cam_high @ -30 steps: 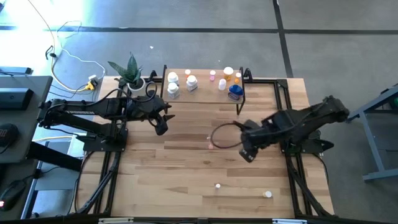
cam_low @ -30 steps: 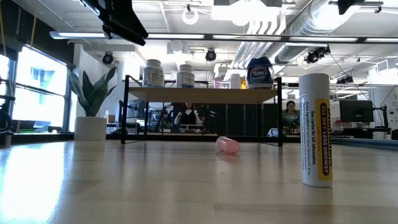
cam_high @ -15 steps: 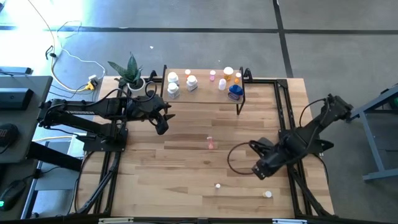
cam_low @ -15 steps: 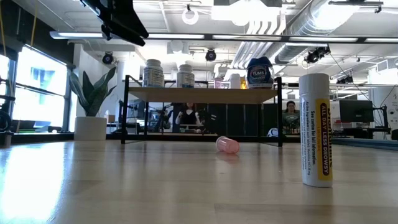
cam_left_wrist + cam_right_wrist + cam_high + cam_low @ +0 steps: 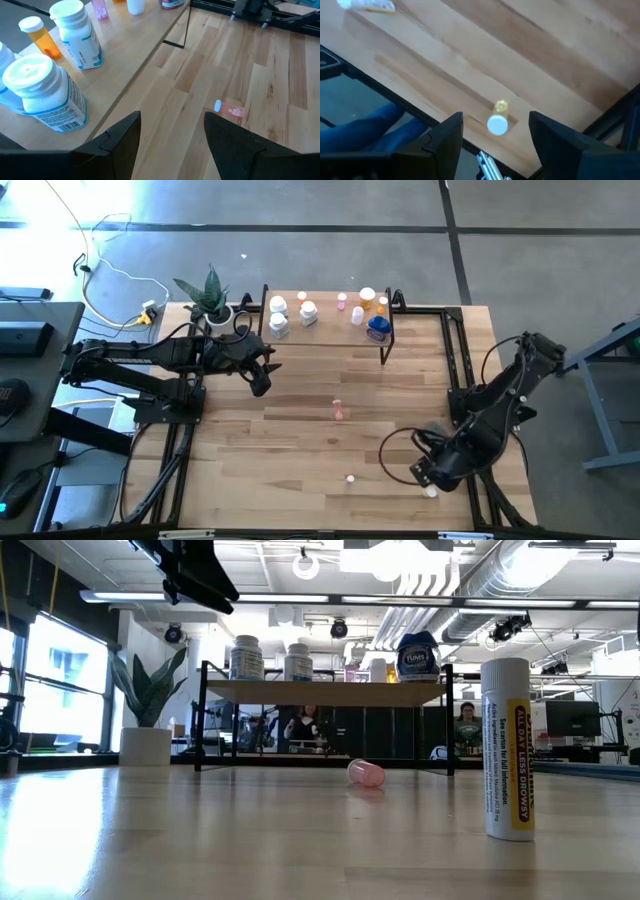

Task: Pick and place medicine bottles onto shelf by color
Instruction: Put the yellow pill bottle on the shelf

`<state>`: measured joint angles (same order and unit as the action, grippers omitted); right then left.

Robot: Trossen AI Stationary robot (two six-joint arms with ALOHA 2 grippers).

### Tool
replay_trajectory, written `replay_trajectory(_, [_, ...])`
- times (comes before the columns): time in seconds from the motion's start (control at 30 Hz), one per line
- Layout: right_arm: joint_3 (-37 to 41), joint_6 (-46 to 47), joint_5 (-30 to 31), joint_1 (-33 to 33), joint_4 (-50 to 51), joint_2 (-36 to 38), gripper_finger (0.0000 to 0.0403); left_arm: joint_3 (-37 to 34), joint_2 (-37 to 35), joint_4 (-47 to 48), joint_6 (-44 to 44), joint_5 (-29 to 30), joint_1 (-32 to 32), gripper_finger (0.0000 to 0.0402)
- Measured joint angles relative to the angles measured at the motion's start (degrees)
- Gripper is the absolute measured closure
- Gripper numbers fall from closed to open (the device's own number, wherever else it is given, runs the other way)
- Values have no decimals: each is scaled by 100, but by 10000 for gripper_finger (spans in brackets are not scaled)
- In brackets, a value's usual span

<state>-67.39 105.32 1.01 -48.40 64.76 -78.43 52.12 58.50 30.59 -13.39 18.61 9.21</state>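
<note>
A: What's seen at the left of the overhead pic?

B: A potted plant [image 5: 210,298] is set at the upper left of the table [image 5: 300,470]. Just below and right of it the left gripper [image 5: 259,380] is held above bare wood, near the shelf's left end. Its fingers [image 5: 117,142] are spread wide in the wrist pic, w/ nothing between them.

A: And the shelf?

B: The shelf [image 5: 325,330] is found at top centre. White bottles [image 5: 279,315] are grouped on its left part; a pink vial [image 5: 342,301], orange ones [image 5: 367,299] and a squat blue bottle [image 5: 378,328] are grouped on its right part. In the left wrist pic a big white bottle [image 5: 42,92] and an orange one [image 5: 42,41] are shown at the upper left on the board.

A: Anything loose on the table?

B: A pink bottle [image 5: 339,411] is seen lying on its side at mid-frame, below the shelf. Lower down, a small white bottle [image 5: 350,478] is stood upright; in the table-level pic it's at the right, w/ a yellow label [image 5: 507,750]. Another white-capped bottle [image 5: 431,492] is placed at the lower right, near the table edge.

A: Right gripper?

B: It's at the lower right [image 5: 427,470], just above that last bottle. In its wrist pic the bottle [image 5: 497,121] is framed between the fingers [image 5: 445,145], which are wide apart, nothing gripped.
</note>
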Motion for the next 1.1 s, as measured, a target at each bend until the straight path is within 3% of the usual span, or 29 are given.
replay_trajectory(0.43, [89, 721, -63, -686, -441, -799, 185, 0, 0, -54, -15, 14, 2, 193])
replay_trajectory(1.1, [85, 1205, -302, -953, -858, -1843, 185, 0, 0, -55, -256, 24, 2, 193])
